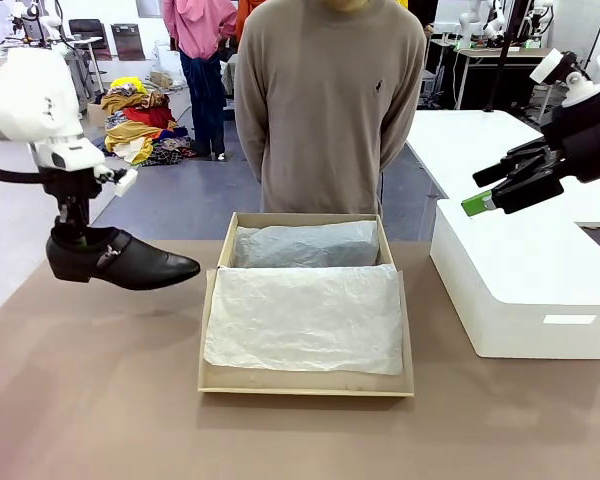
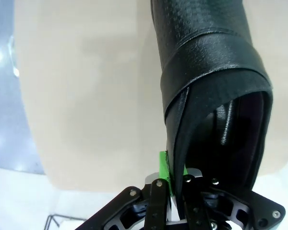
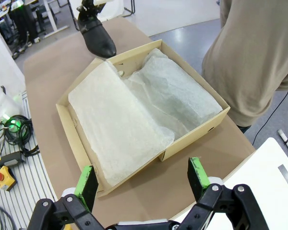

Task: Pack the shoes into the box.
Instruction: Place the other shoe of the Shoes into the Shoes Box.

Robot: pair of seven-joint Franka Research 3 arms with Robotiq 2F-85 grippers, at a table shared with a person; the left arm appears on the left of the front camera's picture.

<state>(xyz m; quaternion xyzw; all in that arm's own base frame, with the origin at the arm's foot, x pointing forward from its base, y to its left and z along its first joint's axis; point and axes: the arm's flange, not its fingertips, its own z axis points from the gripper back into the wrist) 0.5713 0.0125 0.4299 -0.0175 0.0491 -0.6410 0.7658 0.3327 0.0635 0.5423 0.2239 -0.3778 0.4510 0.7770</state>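
We see a brown table [image 1: 100, 390] with the open tan cardboard box [image 1: 306, 381] at its middle. Crinkled white tissue paper [image 1: 300, 320] lines the box and spreads over its flap lid, which lies flat on our side. To the left of the box, the left gripper [image 1: 76, 230] is clamped on the back rim of one glossy black shoe [image 1: 130, 264]; in the left wrist view a green pad [image 2: 164, 167] presses against the leather. The shoe is outside the box, over the left part of the table, with its pointed toe aimed toward the box. At the right, the right gripper [image 1: 480, 190] hangs above a smooth white box [image 1: 520, 285], its fingers spread apart and holding nothing. A person [image 1: 325, 110] in a beige sweater stands at the far edge, just behind the box
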